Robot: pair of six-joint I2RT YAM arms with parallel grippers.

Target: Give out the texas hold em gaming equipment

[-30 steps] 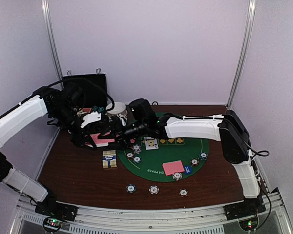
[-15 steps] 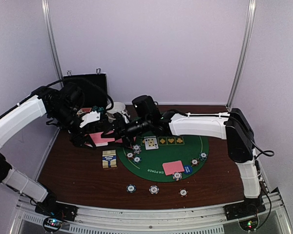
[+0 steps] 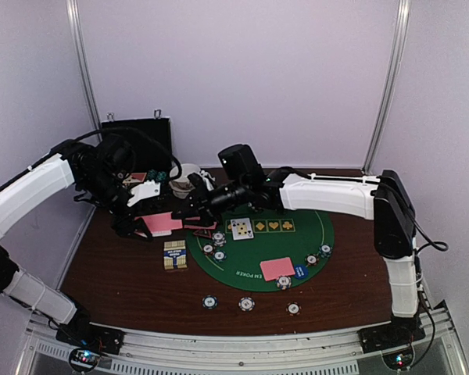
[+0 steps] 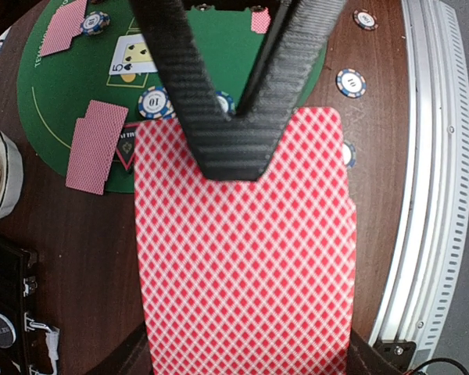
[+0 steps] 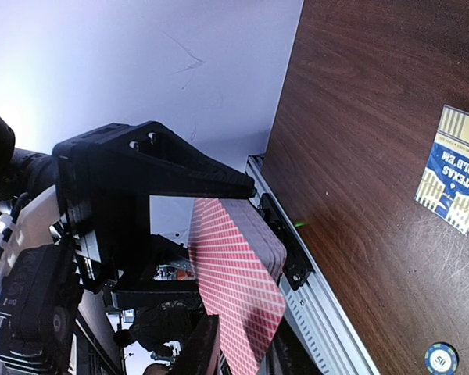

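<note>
My left gripper [image 3: 150,227] is shut on a deck of pink-backed cards [image 3: 164,223] and holds it above the table's left side. In the left wrist view the deck [image 4: 242,258] fills the frame above my left gripper [image 4: 246,361]. My right gripper [image 3: 192,208] reaches the deck's far edge [image 4: 234,152] and is partly open at the top card [image 5: 246,312], which slants off the deck between my right gripper's [image 5: 246,355] fingers. Striped chips [image 3: 219,239], a face-up card [image 3: 241,228] and a pink card [image 3: 277,268] lie on the green mat [image 3: 254,254].
A Texas Hold'em card box [image 3: 174,255] lies left of the mat. Three chips [image 3: 246,304] sit near the front edge. A white bowl [image 3: 186,178] and a black case [image 3: 137,134] stand at the back left. A blue button [image 3: 300,271] lies by the pink card.
My right arm has drawn back toward the rear right, its fingers still at the deck's edge. More of the deck now shows. The left arm has hardly moved.
</note>
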